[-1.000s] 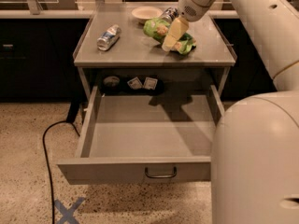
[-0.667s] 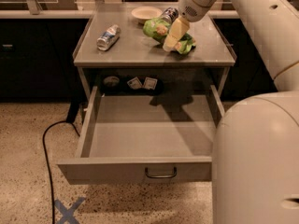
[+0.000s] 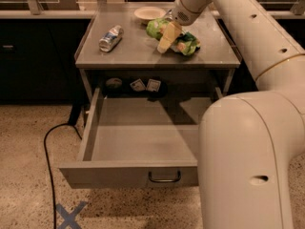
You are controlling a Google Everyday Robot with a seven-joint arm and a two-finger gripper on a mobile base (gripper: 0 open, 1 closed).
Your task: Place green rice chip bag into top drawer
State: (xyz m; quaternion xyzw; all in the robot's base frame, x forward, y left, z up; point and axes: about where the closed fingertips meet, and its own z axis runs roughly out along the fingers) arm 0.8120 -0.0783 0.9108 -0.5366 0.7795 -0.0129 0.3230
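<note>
Open fingers of gripper [image 3: 163, 46] hover over green rice chip bag [image 3: 188, 44] on cabinet top [image 3: 125, 56]; likely light, crinkly, slippery: grasp mid-body.

Can [image 3: 111, 37] lying left on table [image 3: 138, 56]; bowl [image 3: 149, 14] at table's back; cable [image 3: 50, 147] on floor left of table; gripper [image 3: 164, 42] above table's back.

— Can you read any print on the chip bag [image 3: 189, 44] by the hand [image 3: 167, 39]?
— No. Nor on the can [image 3: 110, 37] left of the hand. There's only a blue X [image 3: 70, 214] on the floor, far from the hand.
</note>
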